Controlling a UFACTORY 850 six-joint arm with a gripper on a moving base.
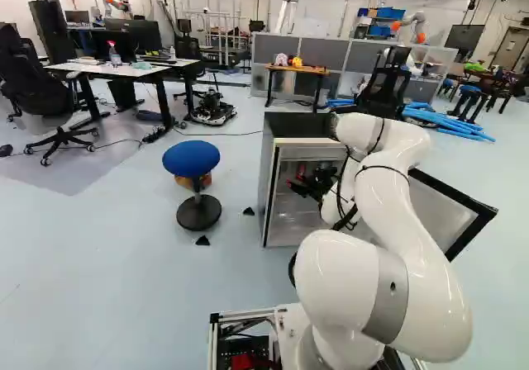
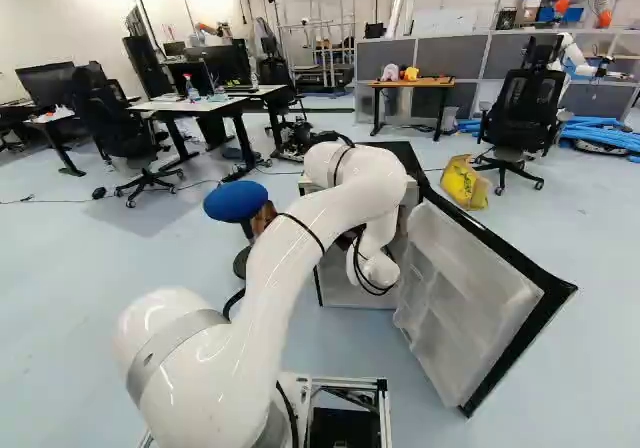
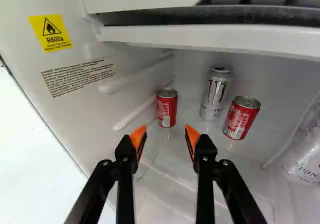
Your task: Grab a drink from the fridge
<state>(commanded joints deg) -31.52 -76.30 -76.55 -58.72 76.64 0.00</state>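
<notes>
Inside the boxy white-lined fridge (image 3: pixel 70 119), my black gripper (image 3: pixel 166 133) gapes; the red cylindrical metal can (image 3: pixel 166 109) straight ahead, likely slick and dentable, wants gentle mid-body pressure.

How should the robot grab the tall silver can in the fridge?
Probably around its middle, from the open front: the silver can is round and upright, so the open gripper could close from both sides. The red can close beside it leaves little room for one finger.

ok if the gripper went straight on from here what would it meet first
Probably the red can nearer the wall with the yellow sticker: it stands ahead of the open gripper, though depth is unclear.
</notes>
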